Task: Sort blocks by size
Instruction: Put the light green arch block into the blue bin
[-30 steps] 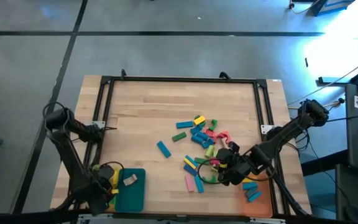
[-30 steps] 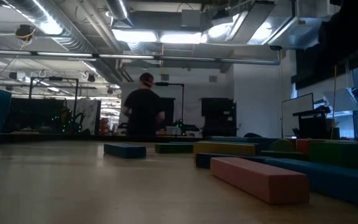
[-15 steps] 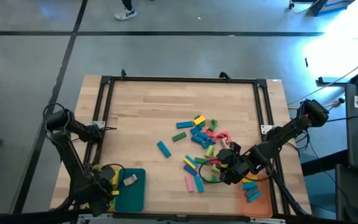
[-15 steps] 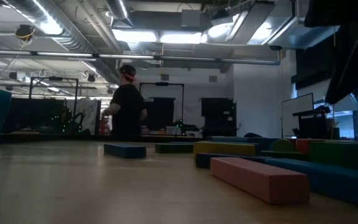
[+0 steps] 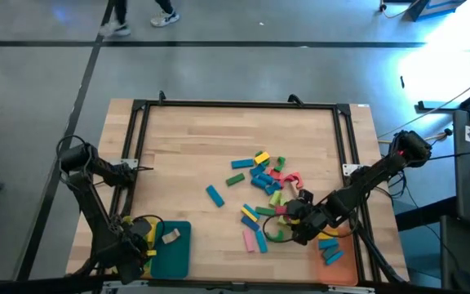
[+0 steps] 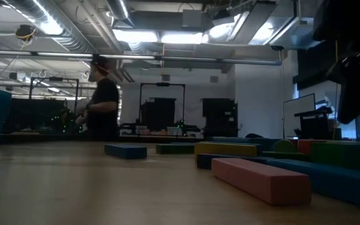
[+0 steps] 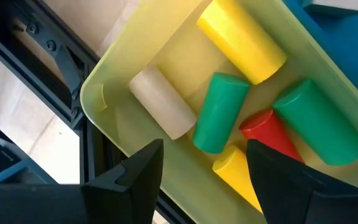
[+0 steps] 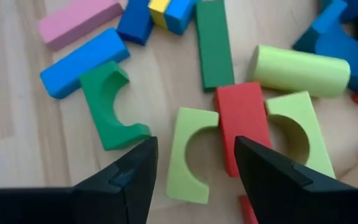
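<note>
we hover our open right gripper [image 8: 194, 163] over the scattered wooden blocks [image 5: 268, 196] mid-table, choosing the light green arch block [image 8: 191, 152]; next, descend and close. left gripper [image 7: 197, 171], open, empty, waits above the yellow plastic tray [image 7: 114, 74].

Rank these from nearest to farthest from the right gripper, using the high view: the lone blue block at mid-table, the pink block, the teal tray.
1. Pink block: just beside the right gripper, toward the table's middle.
2. Lone blue block: mid-table, farther on.
3. Teal tray: by the left arm, farthest.
</note>
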Controlling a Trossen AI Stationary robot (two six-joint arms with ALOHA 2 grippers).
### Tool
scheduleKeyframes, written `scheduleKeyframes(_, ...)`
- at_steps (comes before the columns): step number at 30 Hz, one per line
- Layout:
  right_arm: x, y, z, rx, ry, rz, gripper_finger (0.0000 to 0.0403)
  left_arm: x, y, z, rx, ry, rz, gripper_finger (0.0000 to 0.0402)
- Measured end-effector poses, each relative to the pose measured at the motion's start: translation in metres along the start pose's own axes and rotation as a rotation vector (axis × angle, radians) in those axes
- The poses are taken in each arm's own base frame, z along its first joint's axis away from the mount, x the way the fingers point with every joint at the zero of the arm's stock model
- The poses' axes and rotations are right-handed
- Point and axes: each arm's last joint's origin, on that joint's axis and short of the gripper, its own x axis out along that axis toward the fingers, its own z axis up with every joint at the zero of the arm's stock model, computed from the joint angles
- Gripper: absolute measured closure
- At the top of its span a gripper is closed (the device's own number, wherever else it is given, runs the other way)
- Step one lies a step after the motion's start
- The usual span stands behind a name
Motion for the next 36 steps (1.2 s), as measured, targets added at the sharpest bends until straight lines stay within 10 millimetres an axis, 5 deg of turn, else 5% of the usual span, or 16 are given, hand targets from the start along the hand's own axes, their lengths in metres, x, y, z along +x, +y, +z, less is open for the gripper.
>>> scheduleKeyframes(12,0.001,0.004,0.000,0.000,0.046,0.076,0.0189,0.000,0.000,0.000,-0.004,-0.004,-0.001,0.0192)
scheduleKeyframes(28,0.049,0.008,-0.016,-0.068,0.130,-0.045,0.0192,0.000,-0.001,0.003,-0.011,-0.008,-0.003,0.0192)
scheduleKeyframes(36,0.051,0.009,-0.015,-0.074,0.139,-0.066,0.0279,0.000,-0.001,0.005,-0.016,-0.015,-0.006,0.0192)
